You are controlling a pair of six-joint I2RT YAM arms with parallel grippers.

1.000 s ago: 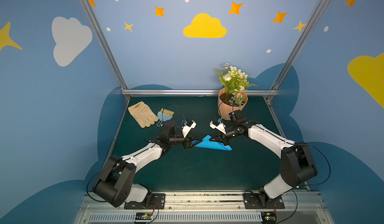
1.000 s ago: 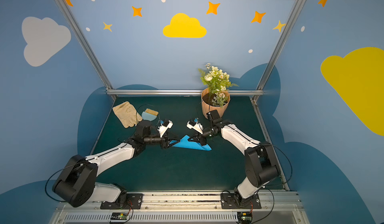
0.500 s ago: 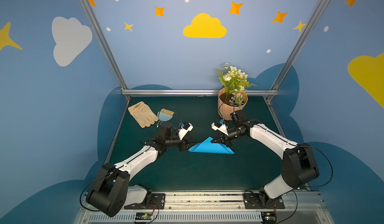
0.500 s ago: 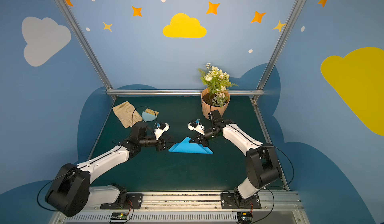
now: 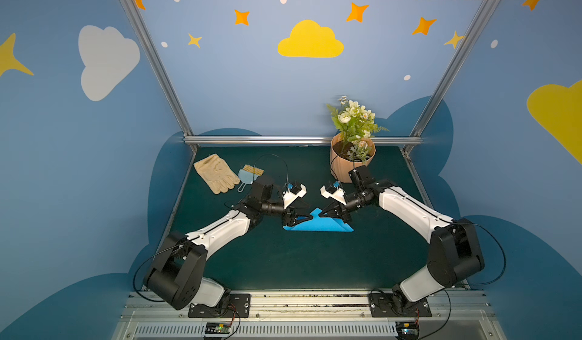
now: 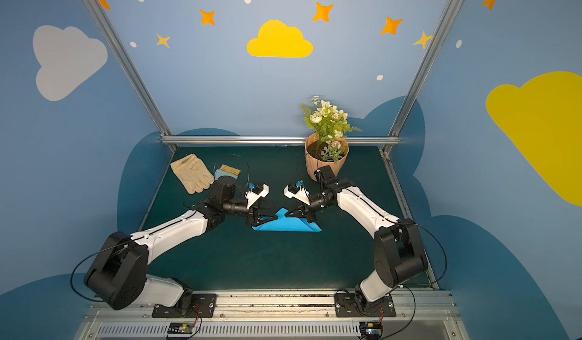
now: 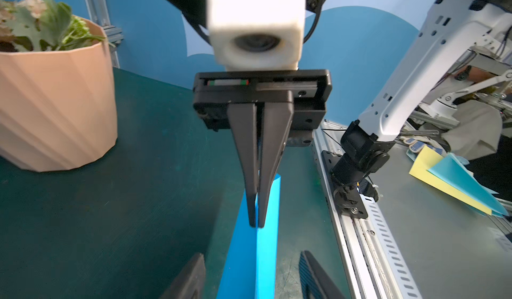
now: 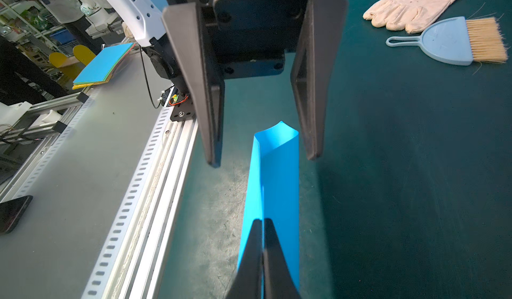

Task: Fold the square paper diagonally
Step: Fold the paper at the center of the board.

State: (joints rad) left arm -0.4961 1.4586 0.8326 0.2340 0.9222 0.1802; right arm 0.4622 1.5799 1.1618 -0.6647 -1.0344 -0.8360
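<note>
The square paper [image 5: 321, 226] is held up as a bright blue triangle above the dark green desk [image 5: 283, 259], near its middle. Its long edge faces the arm bases and its peak points toward the back wall. In both top views the two arms meet over that peak. From there the left gripper [image 5: 302, 220] and the right gripper [image 5: 319, 217] look like dark wedges nearly tip to tip, and how their jaws stand is hard to read.

The wrist views settle it. The right wrist view shows the left gripper [image 8: 262, 159] with its jaws wide apart. They stand either side of the paper's [image 8: 279, 187] curled end without touching it. At the near edge of that picture the right gripper [image 8: 261, 222] has its jaws pressed together on the sheet's raised ridge. The left wrist view confirms this head-on: the right gripper [image 7: 256, 224] is closed to a point on the blue strip [image 7: 241, 256].

The top views place the peach flowerpot [image 6: 311, 162] at the back, behind the right arm. They also place the glove [image 5: 215, 173] and brush [image 5: 248, 174] at back left. Both wrist views show coloured sheets [image 8: 102, 65] beyond the rail, but only the right one shows a phone there.
</note>
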